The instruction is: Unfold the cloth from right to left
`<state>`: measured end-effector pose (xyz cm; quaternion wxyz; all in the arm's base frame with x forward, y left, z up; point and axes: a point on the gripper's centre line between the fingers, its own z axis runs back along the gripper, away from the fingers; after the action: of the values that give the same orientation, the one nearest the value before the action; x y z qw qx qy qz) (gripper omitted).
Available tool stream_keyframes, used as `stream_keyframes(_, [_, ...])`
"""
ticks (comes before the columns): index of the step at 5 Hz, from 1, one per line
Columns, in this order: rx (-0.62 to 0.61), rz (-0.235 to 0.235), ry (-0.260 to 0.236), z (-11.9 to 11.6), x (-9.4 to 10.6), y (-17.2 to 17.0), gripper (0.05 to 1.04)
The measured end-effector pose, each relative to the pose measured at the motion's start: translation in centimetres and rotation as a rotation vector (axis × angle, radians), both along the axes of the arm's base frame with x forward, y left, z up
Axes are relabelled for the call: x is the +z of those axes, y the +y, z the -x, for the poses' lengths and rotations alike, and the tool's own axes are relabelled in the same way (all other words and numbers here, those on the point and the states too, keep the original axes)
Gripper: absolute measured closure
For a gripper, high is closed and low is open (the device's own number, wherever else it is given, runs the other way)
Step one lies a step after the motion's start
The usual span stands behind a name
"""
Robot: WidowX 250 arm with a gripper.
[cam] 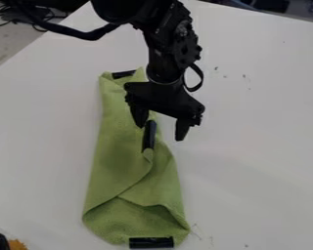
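White tabletop (251,161) supports a folded green cloth (117,156), one long edge lying below the black gripper (161,132), whose two fingers stand apart.

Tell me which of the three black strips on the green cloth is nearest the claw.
The middle strip, running lengthwise beside the claw; the top strip and bottom strip lie crosswise at the cloth's ends.

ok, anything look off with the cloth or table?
Green cloth: folded unevenly, top layer's edge runs diagonally and buckles near the bottom instead of lying square. White table: small dark marks scattered beside the robot arm and cloth, maybe scuffs. No spill visible.
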<state>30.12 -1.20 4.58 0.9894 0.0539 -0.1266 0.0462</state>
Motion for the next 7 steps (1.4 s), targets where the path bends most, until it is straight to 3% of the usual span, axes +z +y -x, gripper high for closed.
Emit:
stream_keyframes(1, [0.001,-0.002,0.026,0.3,-0.7,0.0,0.083])
stream_keyframes(3, [0.012,0.023,0.015,0.5,-1.4,0.4,0.083])
stream_keyframes(4, [0.002,0.025,0.035,0.6,-1.9,0.5,0.136])
stream_keyframes(6, [0.012,0.040,0.061,0.3,-2.5,0.8,0.718])
stream_keyframes(7, [0.019,0.037,0.058,0.2,-2.4,0.8,0.840])
